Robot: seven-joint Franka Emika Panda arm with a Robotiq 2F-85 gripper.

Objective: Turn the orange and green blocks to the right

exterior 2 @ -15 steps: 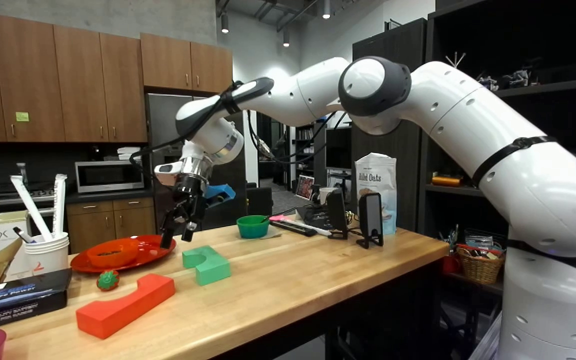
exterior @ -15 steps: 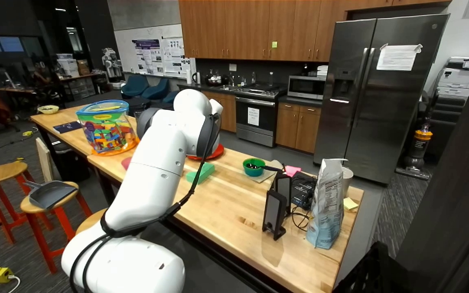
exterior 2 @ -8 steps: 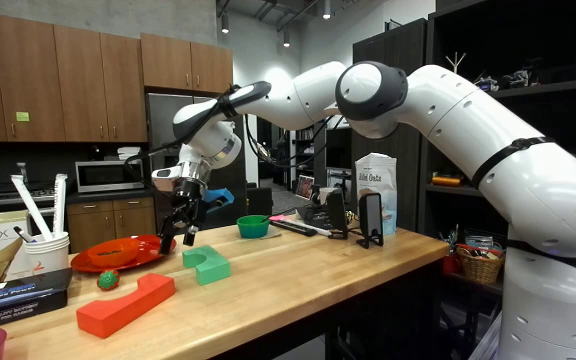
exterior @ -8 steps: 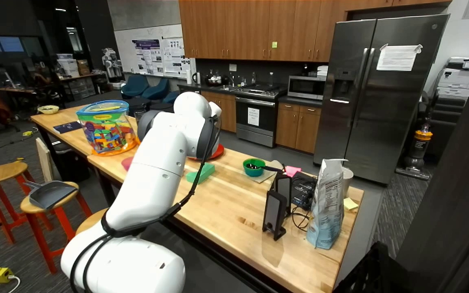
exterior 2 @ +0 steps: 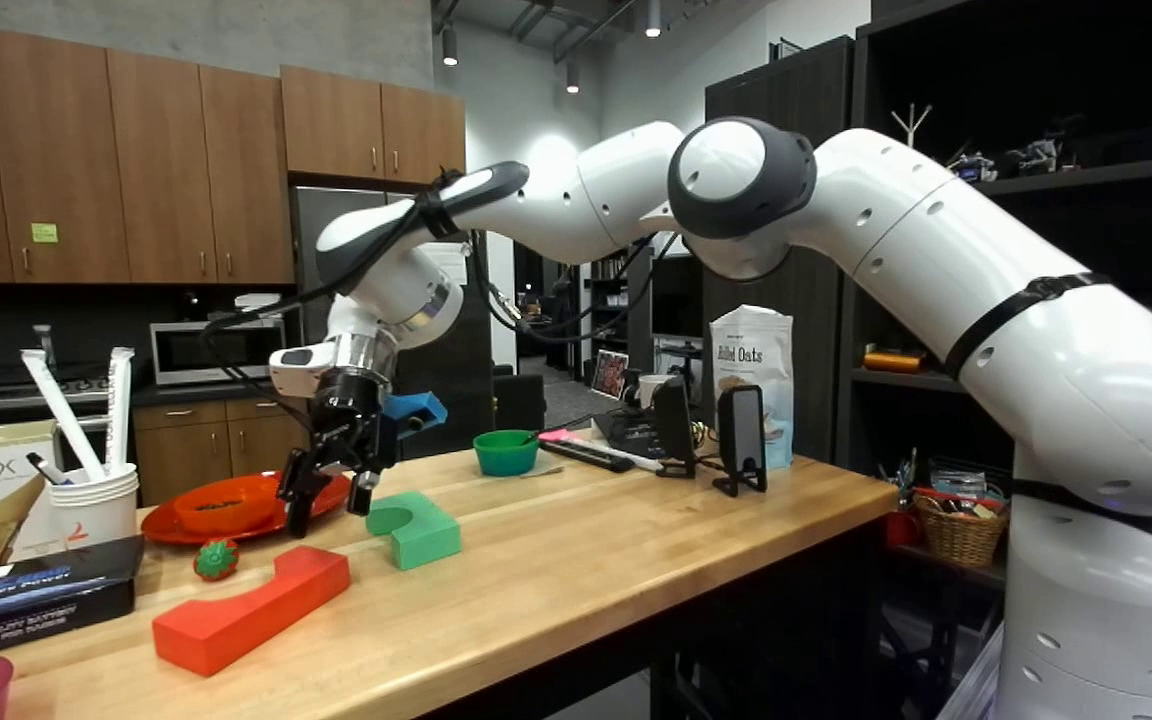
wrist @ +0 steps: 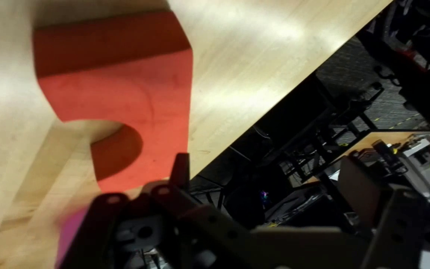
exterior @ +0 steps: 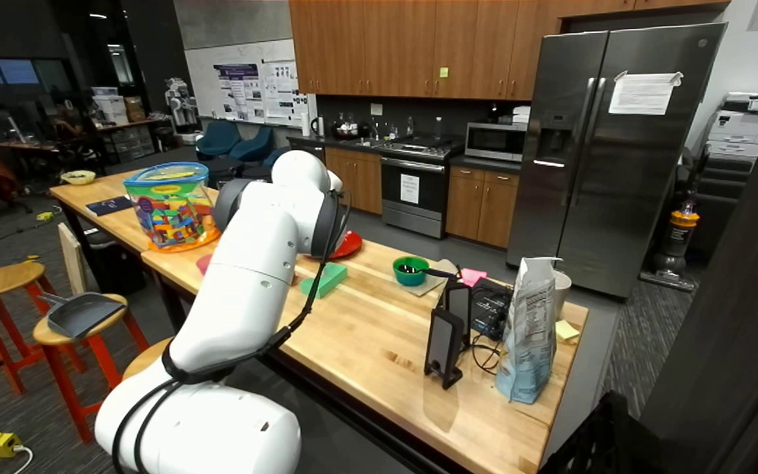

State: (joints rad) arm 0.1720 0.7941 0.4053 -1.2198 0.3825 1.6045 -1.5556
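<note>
The jaws hang above the tabletop (exterior 2: 556,560), spread wide, holding nothing. In an exterior view, one orange block (exterior 2: 261,608) lies below them, to picture left; one green block (exterior 2: 428,535) lies just to picture right. The tabletop carries one red plate (exterior 2: 161,526), one green bowl (exterior 2: 506,460) and two speakers (exterior 2: 742,432).

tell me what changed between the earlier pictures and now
In an exterior view, the gripper has shifted toward the left of the picture and somewhat lower, coming nearer to the orange block in that picture. It stands open; nothing was taken hold of or let go. The orange block and the green block lie as they did on the table.
</note>
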